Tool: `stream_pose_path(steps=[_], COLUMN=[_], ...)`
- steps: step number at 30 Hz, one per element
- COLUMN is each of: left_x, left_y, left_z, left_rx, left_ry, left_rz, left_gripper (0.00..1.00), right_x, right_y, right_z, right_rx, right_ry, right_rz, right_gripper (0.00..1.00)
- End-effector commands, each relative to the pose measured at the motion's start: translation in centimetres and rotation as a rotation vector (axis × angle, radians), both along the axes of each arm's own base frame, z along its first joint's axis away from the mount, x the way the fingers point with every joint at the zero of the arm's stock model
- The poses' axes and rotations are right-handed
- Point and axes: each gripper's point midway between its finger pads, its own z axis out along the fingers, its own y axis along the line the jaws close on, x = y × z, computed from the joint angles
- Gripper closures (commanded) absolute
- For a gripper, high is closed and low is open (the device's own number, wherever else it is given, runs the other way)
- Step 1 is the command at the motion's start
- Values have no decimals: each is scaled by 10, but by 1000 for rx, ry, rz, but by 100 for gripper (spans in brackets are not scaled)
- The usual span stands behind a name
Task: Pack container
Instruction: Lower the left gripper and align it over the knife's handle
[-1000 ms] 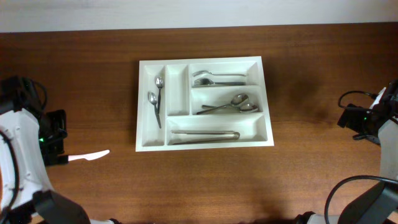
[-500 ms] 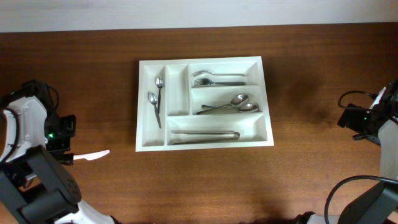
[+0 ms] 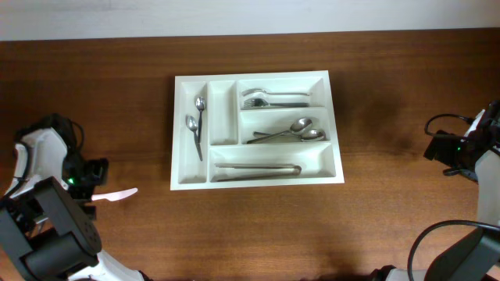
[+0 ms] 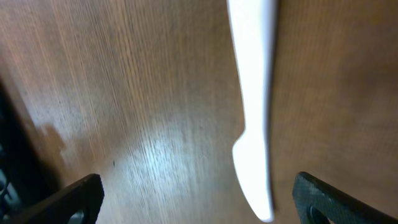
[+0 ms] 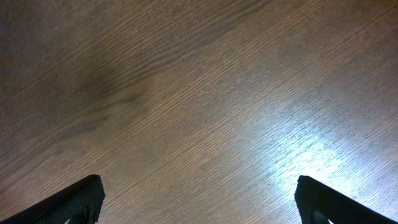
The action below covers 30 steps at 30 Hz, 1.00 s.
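Note:
The white cutlery tray [image 3: 178, 133] sits at the table's middle. It holds two spoons in the left upright slot, forks at the top right, spoons in the middle right and tongs in the bottom slot. A white plastic knife [image 3: 116, 194] lies on the wood left of the tray. My left gripper [image 3: 87, 183] is open just above the knife's left end. In the left wrist view the knife [image 4: 252, 112] lies between the open jaws [image 4: 199, 199], nearer the right finger. My right gripper [image 5: 199, 199] is open and empty over bare wood at the far right.
The brown wooden table [image 3: 391, 218] stretches around the tray. The right arm [image 3: 461, 152] with its cable sits at the right edge. A pale wall strip runs along the far edge.
My left arm has swung right and down toward the white knife, and its gripper now straddles the knife's end. The right arm, tray and knife have not moved.

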Motion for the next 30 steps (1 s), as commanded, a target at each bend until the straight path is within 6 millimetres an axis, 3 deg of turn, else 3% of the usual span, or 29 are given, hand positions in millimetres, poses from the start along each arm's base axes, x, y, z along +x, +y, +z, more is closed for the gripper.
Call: stream_pose_path(steps=[1, 10, 14, 19, 30], left_x=[-10, 6, 4, 4, 6], left_y=[-2, 22, 34, 35, 24], left_z=[2, 8, 7, 4, -23], left_rx=[19, 61, 79, 84, 48], left_ry=[-31, -215, -233, -246, -301], left_rz=[3, -104, -49, -10, -6], left_gripper=[1, 1, 1, 1, 1], right_x=[-2, -2, -2, -2, -2], right_y=[-1, -1, -1, -1, -1], right_z=[-3, -3, -3, -3, -3], right_rx=[4, 4, 4, 4, 4], right_ry=[8, 8, 8, 8, 8], right_rz=[-6, -6, -6, -6, -6], right_gripper=[1, 1, 1, 1, 1])
